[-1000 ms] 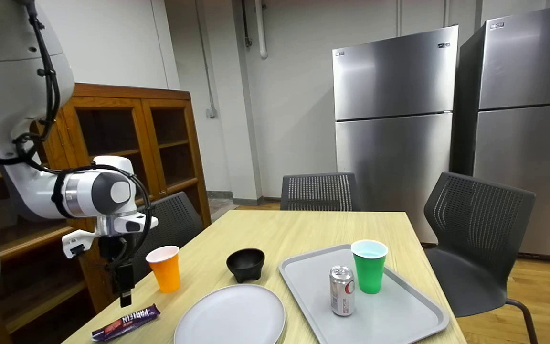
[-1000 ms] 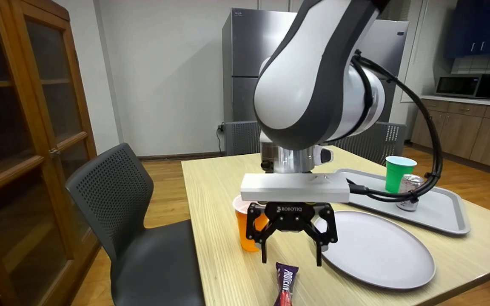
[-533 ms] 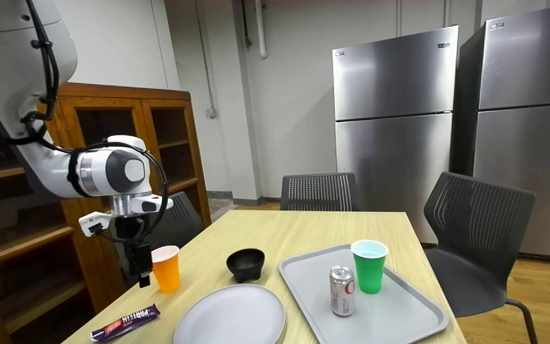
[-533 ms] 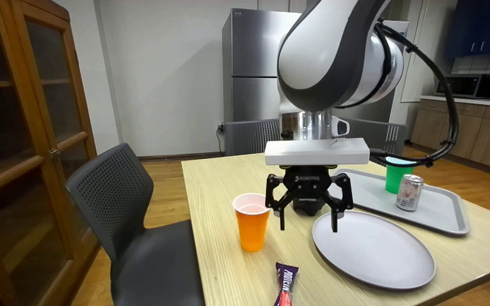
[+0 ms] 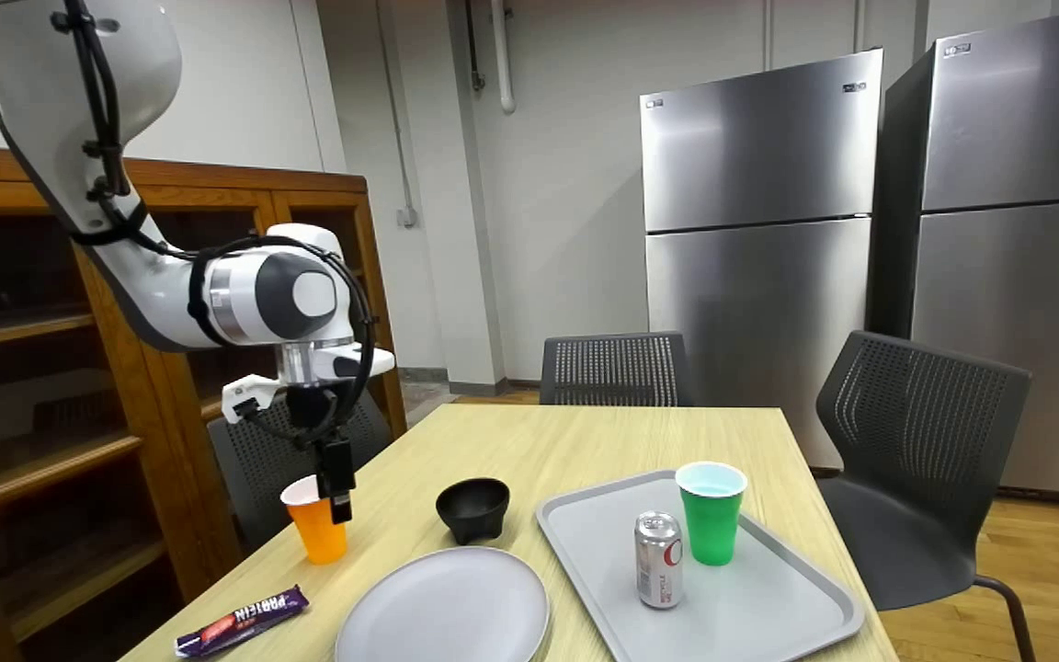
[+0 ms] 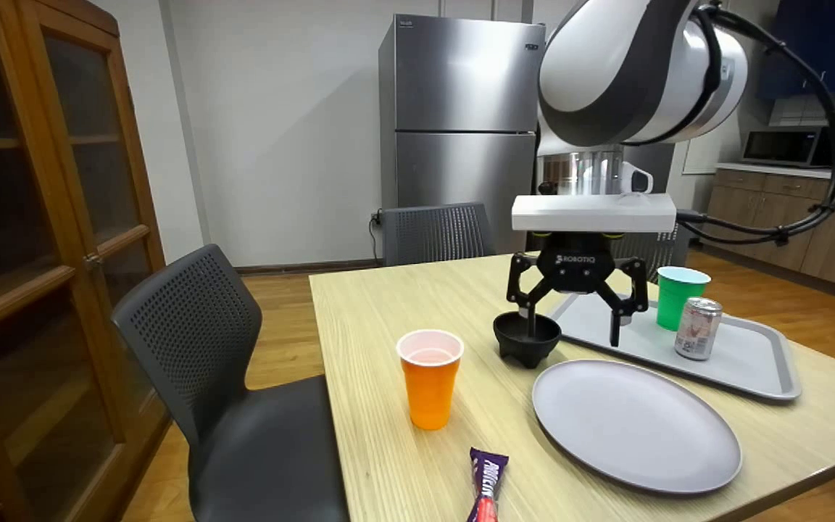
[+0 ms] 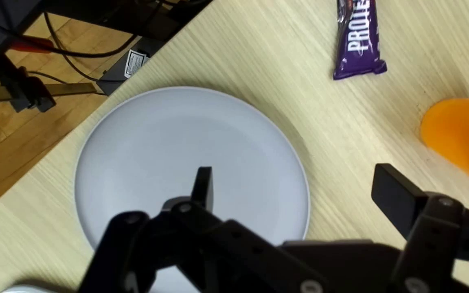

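Note:
My gripper (image 6: 573, 333) hangs in the air above the table, jaws wide apart and nothing between them. In an exterior view one finger overlaps the small black bowl (image 6: 525, 353); I see no clear contact. From an exterior view the gripper (image 5: 340, 510) partly covers the orange cup (image 5: 313, 529), which stands upright. Below the jaws in the wrist view lie the grey plate (image 7: 177, 138) and bare wood. The orange cup (image 7: 456, 134) shows at that view's right edge, and a purple protein bar (image 7: 358, 44) lies at its top.
A grey tray (image 5: 768, 616) carries a silver can (image 5: 658, 561) and a green cup (image 5: 711, 519). Dark chairs (image 6: 229, 391) stand around the table. A wooden cabinet (image 5: 162, 432) is behind the arm. Cables (image 7: 75, 53) and floor show past the table edge.
The gripper has risen from near the protein bar and moved rightward in both exterior views, past the orange cup towards the bowl. Its jaws stay open. The table objects have not moved.

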